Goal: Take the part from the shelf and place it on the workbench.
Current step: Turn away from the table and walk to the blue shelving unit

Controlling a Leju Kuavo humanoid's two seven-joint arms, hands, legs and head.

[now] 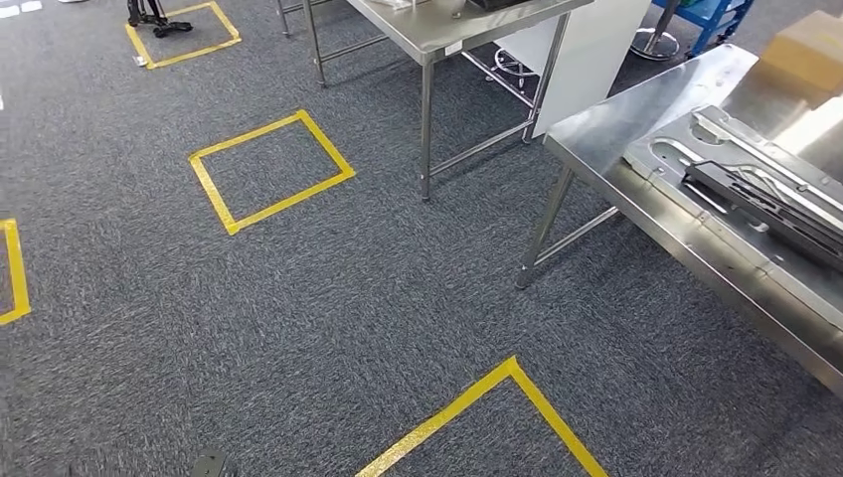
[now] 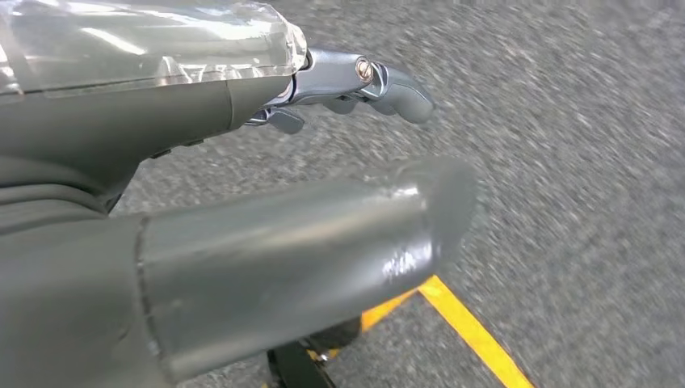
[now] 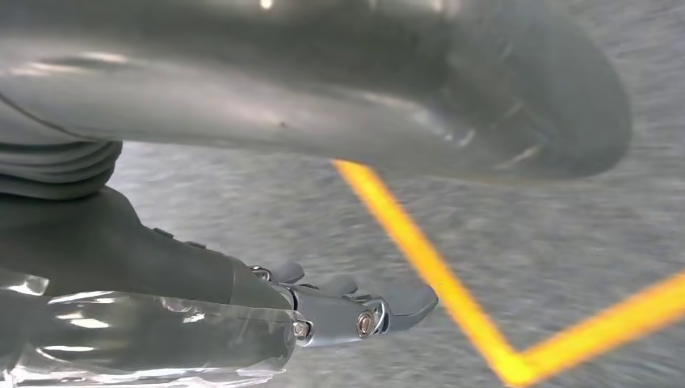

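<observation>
Head view looks down on grey carpet [image 1: 328, 298] marked with yellow tape squares [image 1: 270, 171], with a steel workbench [image 1: 636, 119] coming in from the right. On the workbench lies a flat silver metal plate [image 1: 731, 149] with cut-outs, and on top of that plate rests a long dark part [image 1: 765, 204]; whether this is the part the task means I cannot say for sure, since no shelf is visible. A second steel table [image 1: 437, 30] stands further back, and a blue frame [image 1: 711, 20] sits beyond it near the top edge. In the left wrist view, the left hand [image 2: 323, 162] hangs over the carpet with its thumb and fingers [image 2: 396, 89] spread apart and nothing between them, a yellow tape line [image 2: 468, 331] below. In the right wrist view, the right hand [image 3: 347, 218] likewise holds nothing, fingers [image 3: 380, 311] extended away from the thumb, above a corner of yellow tape [image 3: 501, 356]; the carpet there is blurred.
</observation>
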